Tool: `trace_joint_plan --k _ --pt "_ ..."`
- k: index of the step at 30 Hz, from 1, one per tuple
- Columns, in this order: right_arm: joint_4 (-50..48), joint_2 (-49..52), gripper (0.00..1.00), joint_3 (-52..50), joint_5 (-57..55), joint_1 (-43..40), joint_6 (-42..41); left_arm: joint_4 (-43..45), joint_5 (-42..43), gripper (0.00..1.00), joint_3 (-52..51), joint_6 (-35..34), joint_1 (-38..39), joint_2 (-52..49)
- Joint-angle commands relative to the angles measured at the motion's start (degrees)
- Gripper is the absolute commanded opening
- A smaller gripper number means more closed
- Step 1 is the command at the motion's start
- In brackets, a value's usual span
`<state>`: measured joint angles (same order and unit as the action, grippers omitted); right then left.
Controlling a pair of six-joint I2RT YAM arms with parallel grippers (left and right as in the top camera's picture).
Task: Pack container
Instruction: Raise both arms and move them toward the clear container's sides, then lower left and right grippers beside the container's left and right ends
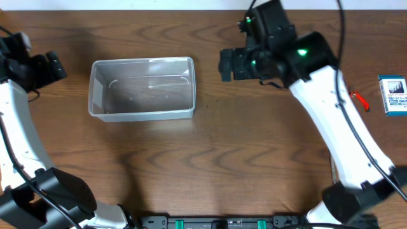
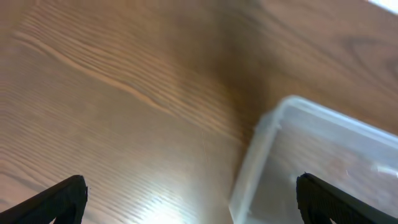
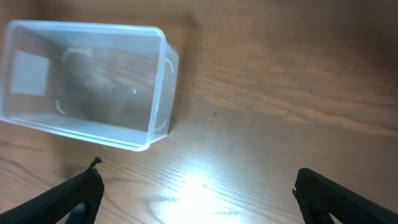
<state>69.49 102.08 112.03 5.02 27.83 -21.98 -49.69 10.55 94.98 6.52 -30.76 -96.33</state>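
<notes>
The clear plastic container (image 1: 143, 114) stands empty, mouth up, on the wooden table (image 1: 254, 152) between the two grippers, probably so that either arm can drop things in from its own side. The left gripper (image 1: 56, 67) hovers near one short end of the tub, its fingers (image 2: 65, 199) spread wide with nothing between them. In its wrist view the tub's rounded corner lies ahead and to the right. The right gripper (image 1: 226, 65) hangs near the opposite short end, its jaws likewise wide and empty, with the tub ahead and off to the left in its wrist view. What looks meant for packing lies well to the right of the right gripper at the table's edge: a blue-and-white box (image 1: 392, 95) and a red-handled tool (image 1: 361, 100), partly hidden by the arm. The box carries print, but it is too small to read. No label shows on the tub.
</notes>
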Motion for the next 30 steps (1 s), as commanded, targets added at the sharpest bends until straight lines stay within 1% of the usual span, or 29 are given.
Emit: trace_joint_plan --k 1,5,6,7,8,9,11,12,13,14,15,16,17,19,22,24,25,26,27,29,30 --pt "-0.9 2.7 0.99 0.8 2.1 0.2 -0.7 0.7 0.4 0.98 0.8 1.1 -1.7 0.4" --pt "-2.4 4.7 0.99 0.8 2.1 0.2 -0.7 -0.2 0.4 0.98 0.8 1.2 -1.6 0.4" --pt "-2.9 4.8 0.99 0.8 2.1 0.2 -0.7 -0.3 0.4 0.95 0.7 1.2 -1.6 0.4" --pt "-3.4 5.0 0.99 0.8 2.1 0.2 -0.6 -0.2 0.4 0.76 0.7 1.2 -1.6 0.3" --pt "-4.0 5.0 0.99 0.8 2.1 0.2 -0.1 0.2 0.4 0.64 0.6 1.2 -1.7 0.1" --pt "-4.6 5.1 0.99 0.8 2.1 0.2 0.4 0.8 0.4 0.61 0.5 1.2 -1.7 -0.1" --pt "-6.1 5.1 0.99 0.8 1.6 0.2 1.6 2.2 0.3 0.60 0.5 1.4 -1.7 -1.0" --pt "-6.5 5.1 0.99 0.8 1.2 0.2 1.7 2.8 -0.1 0.56 0.5 1.4 -1.7 -1.5" --pt "-6.8 5.1 0.99 0.8 0.6 0.2 1.7 3.6 -1.2 0.41 0.5 1.4 -1.7 -2.3" --pt "-6.9 5.1 0.99 0.8 0.3 0.2 1.7 4.1 -2.4 0.33 0.5 1.4 -1.7 -3.0" --pt "-7.0 5.1 0.99 0.8 0.3 0.2 1.9 4.7 -3.6 0.21 0.5 1.4 -1.7 -4.0" --pt "-6.9 5.1 0.99 0.8 0.3 0.2 1.9 5.1 -4.2 0.11 0.5 1.3 -1.7 -5.0" --pt "-6.9 5.2 0.97 0.8 0.3 0.2 1.9 5.3 -4.5 0.07 0.5 1.3 -1.7 -6.0" --pt "-6.8 5.5 0.91 0.8 0.3 0.2 1.9 5.5 -4.6 0.06 0.5 1.3 -1.7 -8.2" --pt "-6.7 6.3 0.72 0.7 0.3 0.2 1.9 5.4 -4.6 0.06 0.5 0.9 -1.7 -11.5" --pt "-6.7 6.8 0.65 0.7 0.3 0.2 1.9 5.2 -4.6 0.06 0.5 0.7 -1.7 -13.0" --pt "-6.7 7.2 0.53 0.7 0.3 0.2 1.8 5.0 -4.6 0.06 0.5 0.5 -1.7 -14.1" --pt "-6.8 7.5 0.44 0.7 0.3 0.2 1.8 4.9 -4.6 0.06 0.5 0.5 -1.7 -14.7" --pt "-6.7 7.6 0.38 0.7 0.3 0.2 1.8 4.7 -4.6 0.06 0.5 0.5 -1.7 -15.3" --pt "-6.7 8.0 0.32 0.7 0.3 0.2 1.8 4.4 -4.5 0.06 0.5 0.5 -1.7 -16.3" --pt "-6.7 8.2 0.31 0.7 0.3 0.2 1.8 4.3 -4.5 0.06 0.5 0.5 -1.7 -16.6"
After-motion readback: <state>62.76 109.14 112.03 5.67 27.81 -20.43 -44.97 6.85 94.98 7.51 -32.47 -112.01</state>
